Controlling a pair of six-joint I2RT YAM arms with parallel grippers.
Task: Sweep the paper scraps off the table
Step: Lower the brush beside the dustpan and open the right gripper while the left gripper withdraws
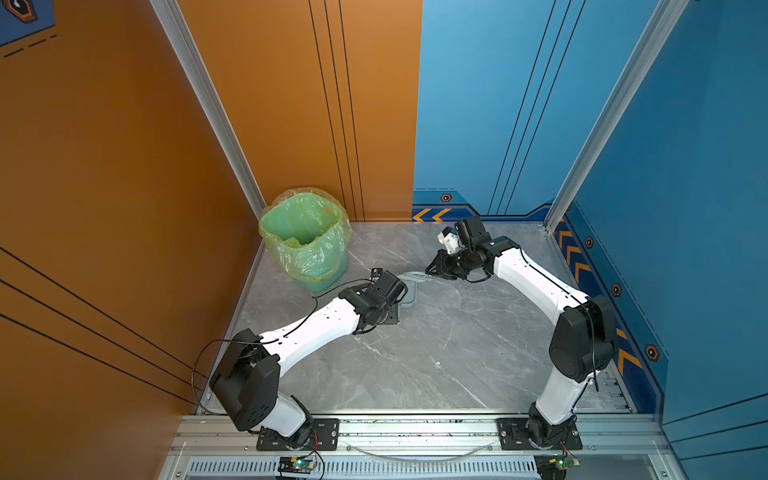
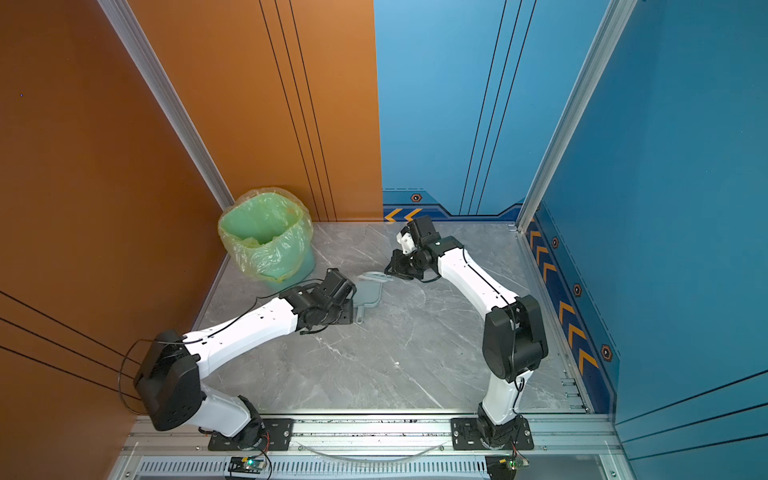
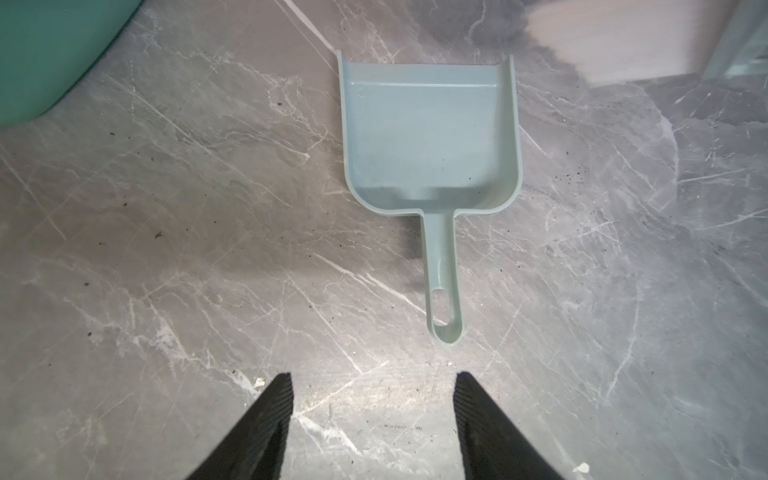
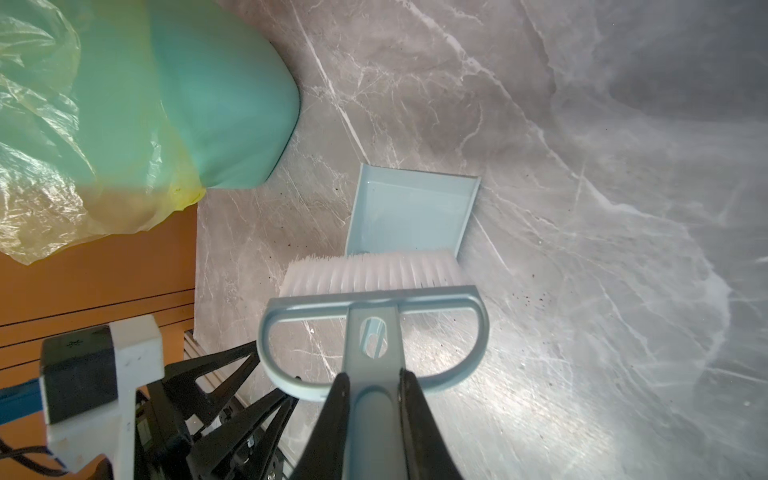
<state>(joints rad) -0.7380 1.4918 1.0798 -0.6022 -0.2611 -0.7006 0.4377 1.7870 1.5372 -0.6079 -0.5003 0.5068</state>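
While on table (image 3: 166, 249), dustpan (image 3: 430, 137) beyond left jaws

A pale dustpan (image 2: 368, 293) lies on the marble table (image 2: 374, 365) near the lined bin (image 2: 286, 259).
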